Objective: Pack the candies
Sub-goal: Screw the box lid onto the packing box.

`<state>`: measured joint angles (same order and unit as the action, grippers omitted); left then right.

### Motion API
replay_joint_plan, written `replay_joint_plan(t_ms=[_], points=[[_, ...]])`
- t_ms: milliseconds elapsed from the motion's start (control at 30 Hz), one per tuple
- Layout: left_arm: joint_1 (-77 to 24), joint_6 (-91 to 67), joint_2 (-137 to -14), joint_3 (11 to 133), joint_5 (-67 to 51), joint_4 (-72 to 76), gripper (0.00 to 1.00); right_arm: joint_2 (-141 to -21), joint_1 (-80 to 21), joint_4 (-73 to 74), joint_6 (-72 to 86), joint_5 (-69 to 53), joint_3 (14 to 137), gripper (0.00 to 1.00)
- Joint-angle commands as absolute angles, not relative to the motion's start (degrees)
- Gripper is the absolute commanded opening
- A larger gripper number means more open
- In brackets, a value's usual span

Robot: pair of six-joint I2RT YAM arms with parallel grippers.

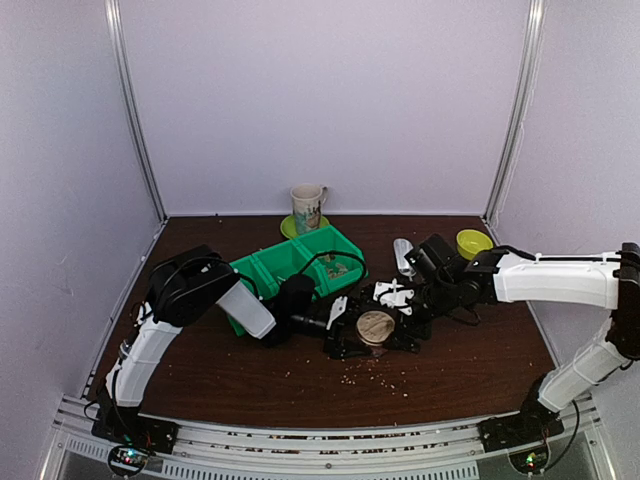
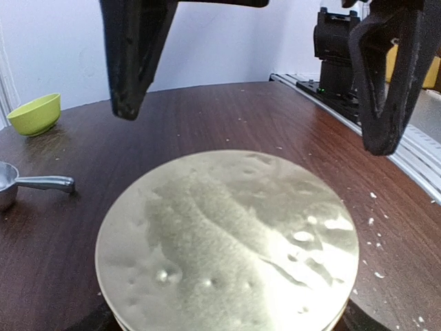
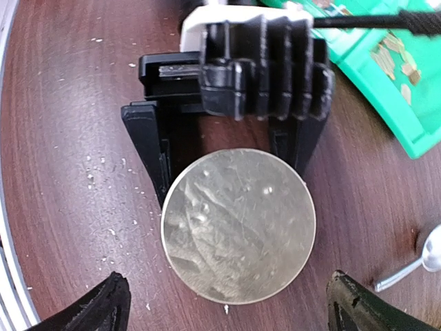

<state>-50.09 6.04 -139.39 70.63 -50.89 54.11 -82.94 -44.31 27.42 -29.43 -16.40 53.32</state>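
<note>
Left fingers straddle the round tan lid; whether they grip anything beneath it cannot be told. Right fingers hang spread apart above. Specks on the tabletop: too small to identify.

we label two arms. the left arm and the right arm each join glossy white tubular links to bulky black joint housings. a thin black cable runs by the wrist. the black base plates carry small green and red lights. the left gripper has a ribbed black body, a white plate and tapered matte black fingers.
</note>
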Motion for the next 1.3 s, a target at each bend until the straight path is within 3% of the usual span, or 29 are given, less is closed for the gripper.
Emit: replay_joint_plan(t_ms=[0, 733, 1267], points=[[-50.22, 5.12, -141.01, 69.17, -56.65, 53.82, 0.71, -85.39, -44.11, 29.36, -35.62, -19.68, 56.21, 1.00], [-50.27, 4.75, -141.63, 70.20, -59.63, 53.44, 0.69, -93.58, -44.29, 29.14, -37.79, -24.75, 61.70, 0.97], [-50.27, 4.51, -141.82, 70.58, -57.81, 52.82, 0.68, -95.49, -44.29, 30.76, -36.53, -25.09, 63.18, 0.90]])
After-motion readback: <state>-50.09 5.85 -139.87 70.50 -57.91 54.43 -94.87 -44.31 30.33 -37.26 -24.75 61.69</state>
